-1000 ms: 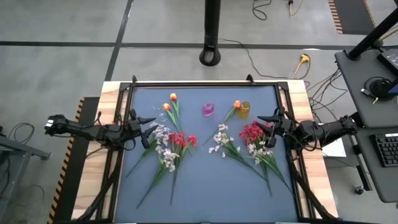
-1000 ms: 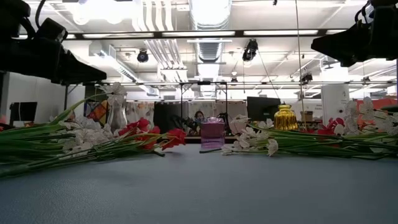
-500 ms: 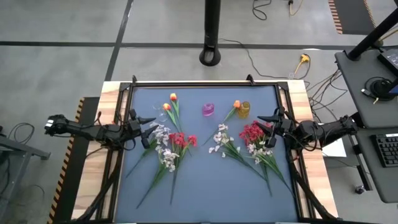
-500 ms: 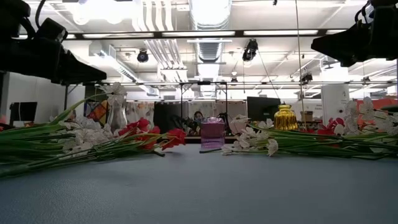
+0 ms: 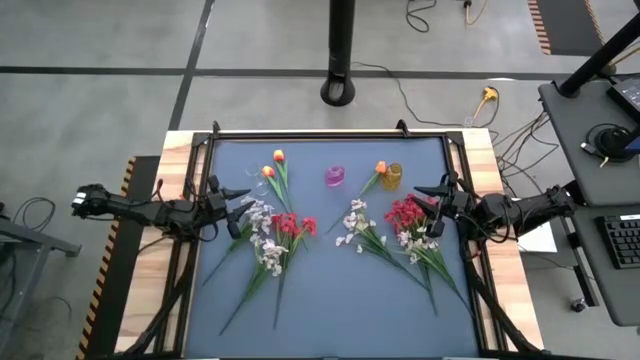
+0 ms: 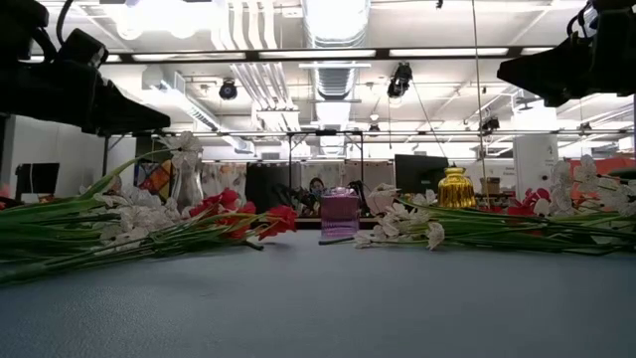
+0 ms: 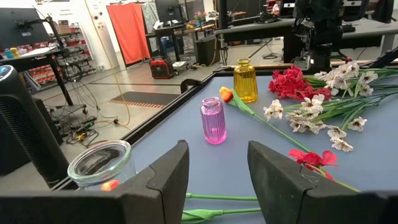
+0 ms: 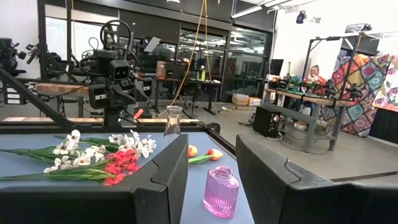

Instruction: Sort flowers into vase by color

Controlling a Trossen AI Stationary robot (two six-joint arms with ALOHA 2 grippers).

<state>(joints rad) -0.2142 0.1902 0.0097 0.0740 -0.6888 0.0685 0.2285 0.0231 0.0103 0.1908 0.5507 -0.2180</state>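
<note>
Two bunches of long green-stemmed flowers lie flat on the blue mat. The left bunch has white sprays [image 5: 264, 240] and red blossoms [image 5: 292, 225]. The right bunch has white sprays [image 5: 355, 224] and red blossoms [image 5: 405, 212]. Two orange tulips [image 5: 274, 164] lie at the far left, and one orange tulip [image 5: 380, 168] lies by the yellow vase [image 5: 393, 176]. A pink vase [image 5: 334, 177] and a clear glass vase [image 7: 99, 163] also stand at the far side. My left gripper [image 5: 244, 206] is open and empty above the left bunch's heads. My right gripper [image 5: 424, 208] is open and empty above the right bunch's red blossoms.
The mat's near half [image 5: 340, 300] holds only the flower stems. A raised black frame [image 5: 330, 134] runs round the mat. A black post base [image 5: 340, 92] stands on the floor beyond the far edge. A person sits far off in the room [image 8: 313, 73].
</note>
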